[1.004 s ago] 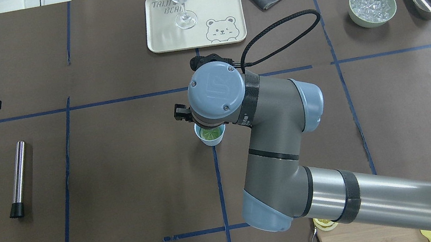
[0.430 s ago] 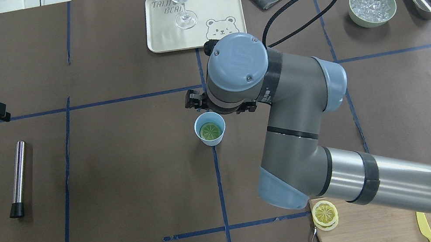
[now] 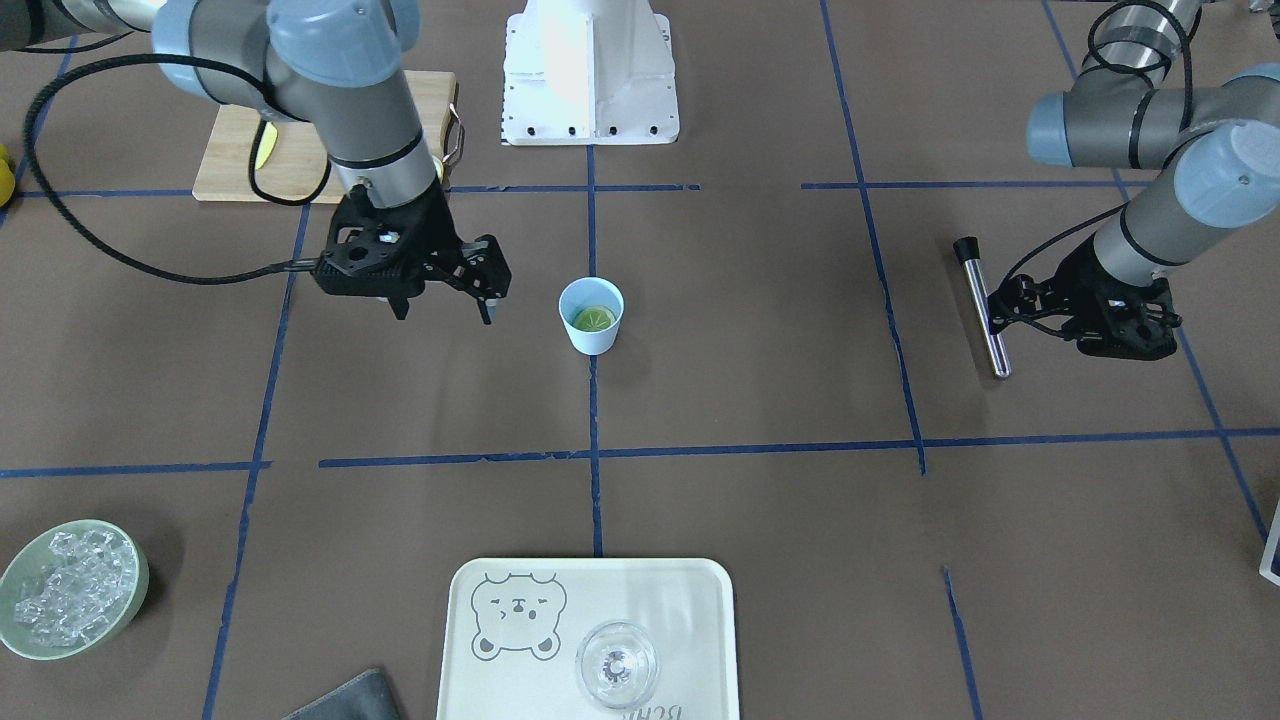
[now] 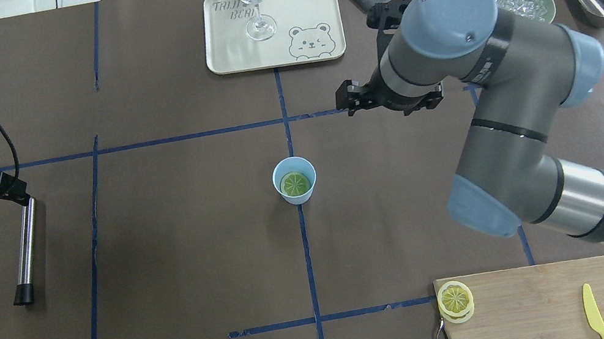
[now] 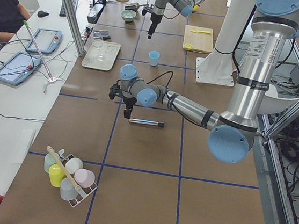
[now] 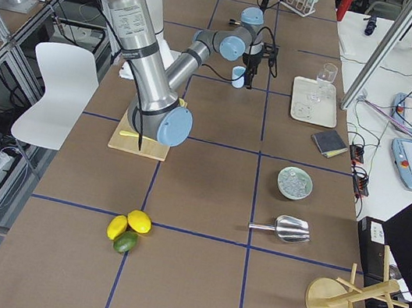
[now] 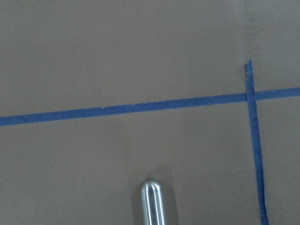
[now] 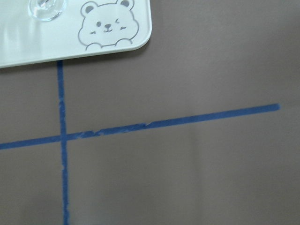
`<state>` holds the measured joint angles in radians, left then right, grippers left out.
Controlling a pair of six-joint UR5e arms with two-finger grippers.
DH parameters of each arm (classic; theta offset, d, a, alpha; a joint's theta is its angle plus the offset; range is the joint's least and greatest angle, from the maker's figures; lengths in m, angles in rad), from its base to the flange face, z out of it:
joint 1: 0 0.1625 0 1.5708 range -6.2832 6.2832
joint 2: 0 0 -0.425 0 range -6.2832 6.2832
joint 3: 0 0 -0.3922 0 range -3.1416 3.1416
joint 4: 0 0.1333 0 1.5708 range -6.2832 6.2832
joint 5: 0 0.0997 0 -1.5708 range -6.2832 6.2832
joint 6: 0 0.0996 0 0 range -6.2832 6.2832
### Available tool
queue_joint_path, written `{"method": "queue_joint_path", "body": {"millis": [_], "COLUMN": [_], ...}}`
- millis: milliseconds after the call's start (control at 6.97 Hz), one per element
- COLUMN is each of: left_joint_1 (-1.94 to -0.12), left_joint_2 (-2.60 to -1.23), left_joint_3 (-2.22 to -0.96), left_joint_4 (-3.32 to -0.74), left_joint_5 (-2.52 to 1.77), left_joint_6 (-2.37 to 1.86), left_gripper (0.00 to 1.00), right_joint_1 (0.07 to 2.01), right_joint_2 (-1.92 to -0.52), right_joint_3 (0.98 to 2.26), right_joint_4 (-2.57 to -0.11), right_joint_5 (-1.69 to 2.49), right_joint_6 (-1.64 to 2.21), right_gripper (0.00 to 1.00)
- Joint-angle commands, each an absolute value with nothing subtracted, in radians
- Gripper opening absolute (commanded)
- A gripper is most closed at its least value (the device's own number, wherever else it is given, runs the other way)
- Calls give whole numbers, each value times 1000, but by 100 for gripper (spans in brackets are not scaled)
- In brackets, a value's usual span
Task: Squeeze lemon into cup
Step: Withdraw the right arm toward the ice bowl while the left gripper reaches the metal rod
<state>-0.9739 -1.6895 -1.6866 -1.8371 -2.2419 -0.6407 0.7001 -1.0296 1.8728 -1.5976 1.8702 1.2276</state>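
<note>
Mid-table, shows the lemon point(image 4: 295, 183) lying flat in the bottom of the cup point(image 4: 296, 198), cut face up. Looks not yet crushed, and no juice can be made out. Farther off, has the right gripper point(image 3: 445, 305) spread wide, empty, well apart from the cup. For the left gripper point(image 3: 1003, 305), by a metal rod point(image 4: 27, 249): cannot tell.

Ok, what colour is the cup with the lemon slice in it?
The cup is pale blue, inside and out, clearest in the overhead exterior view.
</note>
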Motion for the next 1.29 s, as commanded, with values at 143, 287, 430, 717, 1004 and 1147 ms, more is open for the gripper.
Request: {"method": "queue_joint_path", "body": {"millis": [143,287,430,717,1004,1147], "left_joint_1": [-916,-913,-913,-911,-913,-913], "left_joint_2": [-1683,-1692,-1692,-1698,-1701,-1701], "left_joint_3": [-1666,-1643,-1631,-1620,-1603,-1601], "left_joint_4": [-1835,-1835,-1835,-1833,-1835,-1835], "left_joint_5": [-2246,-2246,-2247,-2252,-2253,-2255], "left_joint_6": [-643,-643,-643,-644,-690,-698], "left_gripper": [100,100,100,100,100,100], "right_joint_1": [936,1033,1125,1242,1249,1255], "right_joint_2": [-1139,-1196,-1250,-1304,-1316,-1327], "right_joint_3": [1924,1922,1919,1911,1911,1911], "right_joint_4": [-1657,-1657,-1655,-1660,-1658,-1655], "right_joint_5": [2026,2089,2164,2235,2238,2240], "right_joint_6": [900,750,620,453,445,427], "right_gripper": [100,100,100,100,100,100]}}
